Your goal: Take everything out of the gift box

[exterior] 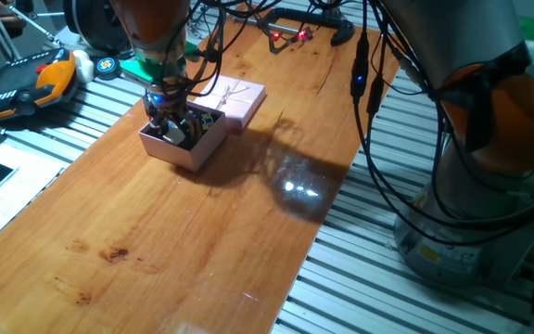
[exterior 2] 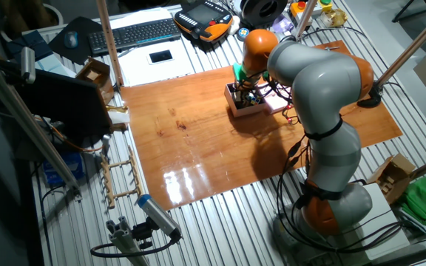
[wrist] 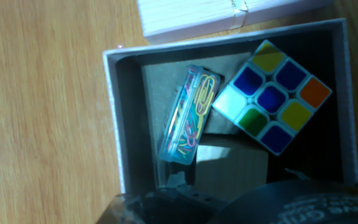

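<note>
The pale-pink gift box (exterior: 199, 149) stands on the wooden board, and it also shows in the other fixed view (exterior 2: 237, 106). My gripper (exterior: 171, 124) hangs low over it, with its fingertips inside the walls; the fixed views do not show the gap between them. The hand view looks straight into the gift box (wrist: 114, 118). In it lie a multicoloured puzzle cube (wrist: 272, 96), a clear flat case of coloured paper clips (wrist: 188, 115) and a plain beige block (wrist: 232, 169). Dark parts of the hand cover the bottom edge of that view.
The flat pink lid (exterior: 242, 100) with its string bow lies right behind the box. An orange-black teach pendant (exterior: 28, 83) and cables sit at the back left. The arm's base (exterior: 476, 199) stands to the right of the board (exterior: 202, 241), on slatted metal.
</note>
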